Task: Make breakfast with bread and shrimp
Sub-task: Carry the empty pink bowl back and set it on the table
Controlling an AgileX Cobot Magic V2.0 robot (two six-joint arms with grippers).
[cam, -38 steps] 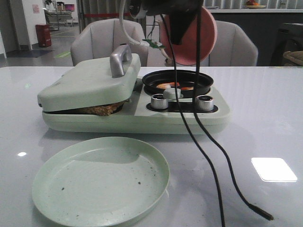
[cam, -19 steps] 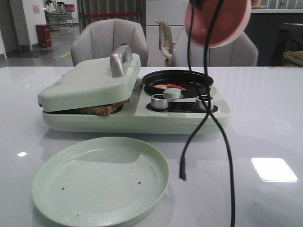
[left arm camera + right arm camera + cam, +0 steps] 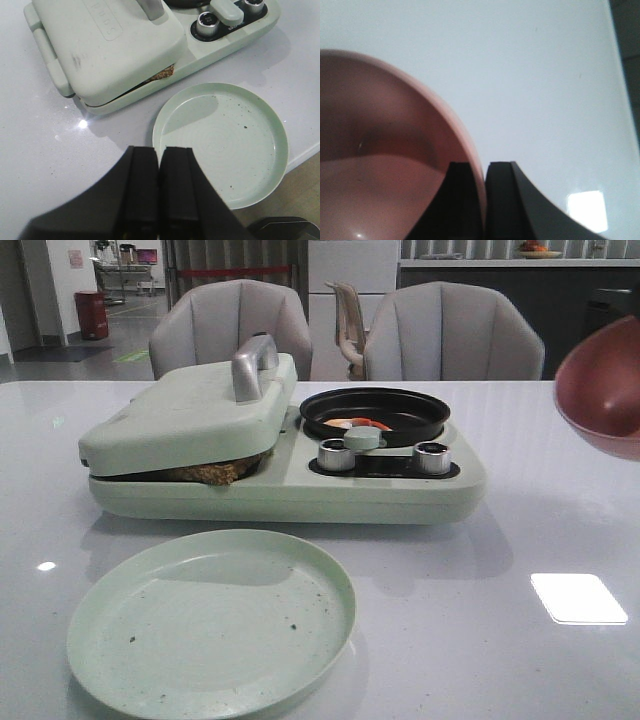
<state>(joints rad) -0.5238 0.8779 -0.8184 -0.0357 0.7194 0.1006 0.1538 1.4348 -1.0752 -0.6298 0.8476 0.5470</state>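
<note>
- Black fingers (image 3: 462, 200) of the right gripper (image 3: 485, 200) pinch the rim of a pink round plastic bowl (image 3: 385, 165), one finger inside the wall and one outside.
- Seen from the front, that pink bowl (image 3: 605, 390) hangs above the right edge of the glossy white table (image 3: 560, 520), its opening tilted toward the middle of the table; the arm itself is out of that view.
- Fingers (image 3: 142, 185) of the left gripper (image 3: 160, 185) are nearly closed with a thin gap between them, above the table's near edge and beside the pale green round plate (image 3: 220, 140).
- This green plate (image 3: 210, 620) lies at the near edge of the table, empty but for a few dark crumbs.
- Behind it stands a pale green breakfast maker (image 3: 280, 455) with two silver knobs (image 3: 337, 454) on its front.
- Its hinged lid (image 3: 190, 410) with a silver handle is down on the left half, and the brown-crusted bread (image 3: 210, 472) peeks out beneath the lid's front edge.
- On the right half sits a black round pan (image 3: 375, 415), with the small orange-and-white shrimp (image 3: 357, 424) lying inside it.
</note>
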